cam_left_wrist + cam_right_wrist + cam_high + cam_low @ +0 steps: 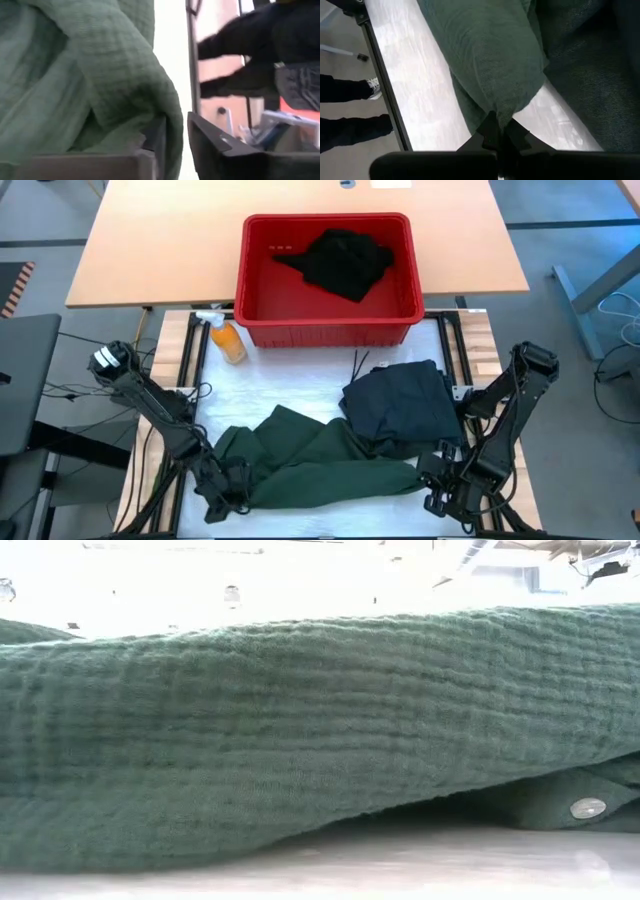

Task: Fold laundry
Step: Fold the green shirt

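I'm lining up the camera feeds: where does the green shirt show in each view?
High: green shirt lies low centre, between both grippers.
Low: fills the picture.
Left wrist: left half.
Right wrist: centre, running down to the fingers.
Shared landmark: the dark folded garment beside it.

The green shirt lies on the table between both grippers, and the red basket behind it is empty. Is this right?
Not quite. In the high view the red basket is not empty: a black garment lies in it. The green shirt does lie between the left gripper and the right gripper.
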